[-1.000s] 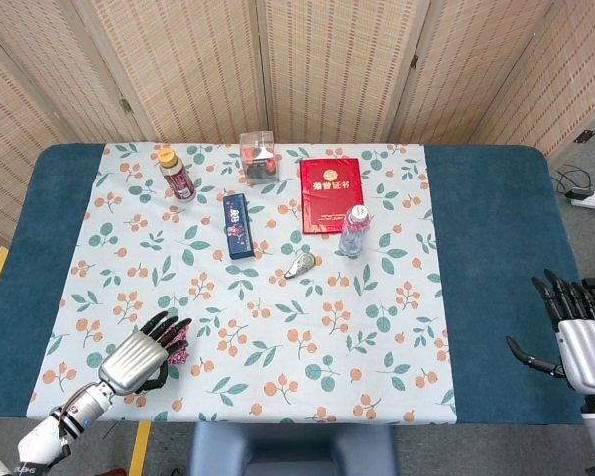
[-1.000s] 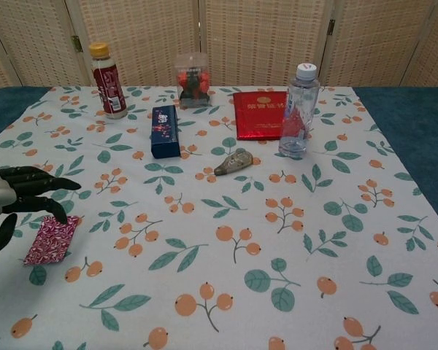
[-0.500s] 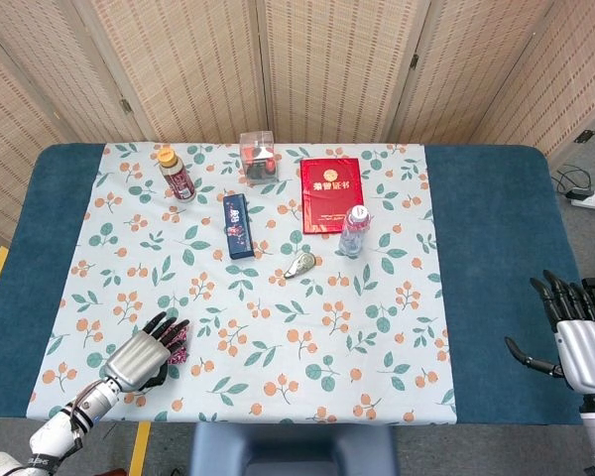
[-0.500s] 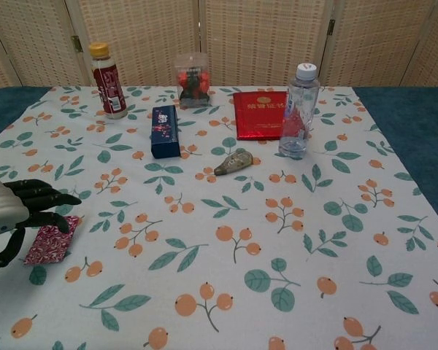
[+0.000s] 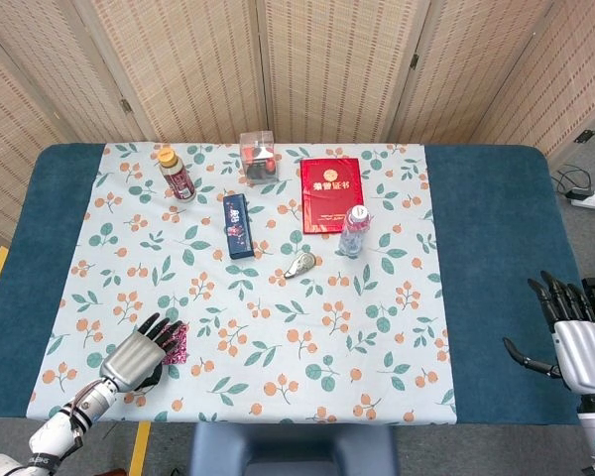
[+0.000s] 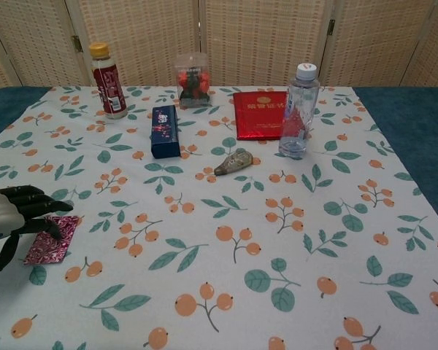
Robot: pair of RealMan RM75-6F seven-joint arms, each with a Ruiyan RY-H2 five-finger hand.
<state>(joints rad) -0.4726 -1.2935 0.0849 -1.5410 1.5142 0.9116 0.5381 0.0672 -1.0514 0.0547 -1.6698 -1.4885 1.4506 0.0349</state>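
Note:
My left hand (image 5: 137,354) lies at the front left of the floral cloth, fingers spread and stretched forward; the chest view shows the same left hand (image 6: 9,219) at its left edge. Its fingertips (image 6: 52,232) rest on a small flat red-patterned packet (image 6: 52,240), which peeks out beyond the hand in the head view (image 5: 177,343). The hand grips nothing. My right hand (image 5: 578,344) hovers with fingers spread and empty over the blue table edge at the far right, seen only in the head view and far from every object.
Across the far half stand a brown bottle with an orange cap (image 6: 107,71), a clear box (image 6: 191,79), a red booklet (image 6: 260,114), a water bottle (image 6: 298,113), a dark blue box (image 6: 163,131) and a small grey object (image 6: 233,162).
My left hand has drawn back slightly toward the front-left edge and lowered, so its fingertips now lie on the packet. The right hand has stayed still; the objects have not moved.

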